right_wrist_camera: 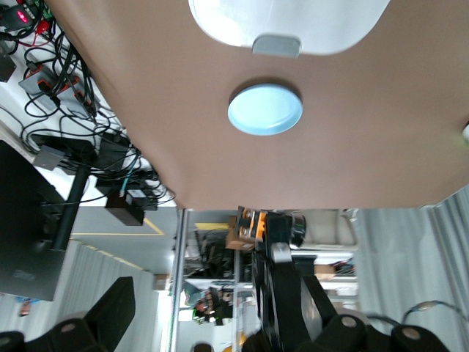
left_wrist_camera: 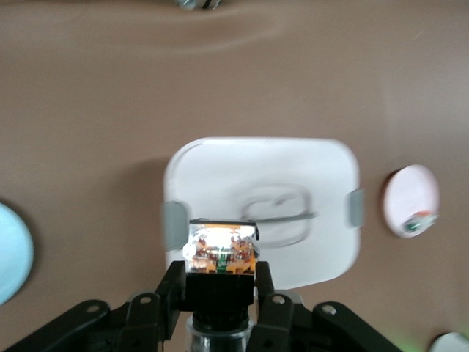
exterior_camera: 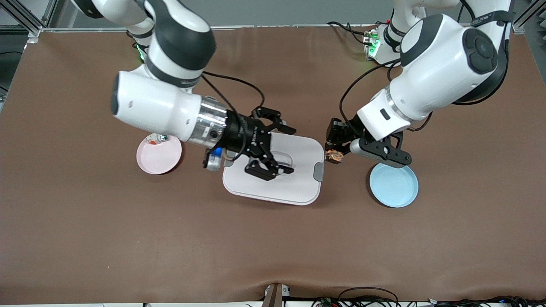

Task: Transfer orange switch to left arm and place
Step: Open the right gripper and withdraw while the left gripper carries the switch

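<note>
Front view: white box [exterior_camera: 277,170] sits mid-table, between a pink plate [exterior_camera: 158,154] toward the right arm's end and a blue plate [exterior_camera: 393,185] toward the left arm's end. Left gripper [exterior_camera: 335,154] hangs just off the box's grey latch, at the blue-plate end, clamped on the orange switch [exterior_camera: 334,156]. Right gripper [exterior_camera: 273,145] hovers over the box lid w/ fingers spread wide, holding nothing. So the switch is w/ the left arm, and the blue plate lies close by, nearer the front camera; judging by that, the next move is a short carry away from the box.

Left wrist view: switch [left_wrist_camera: 221,249] pinched between both fingers, orange face outward, seen over the box [left_wrist_camera: 264,183] edge.

Right wrist view: box latch and blue plate [right_wrist_camera: 264,109] show; the switch also glimpsed [right_wrist_camera: 250,224], close to the right gripper.
</note>
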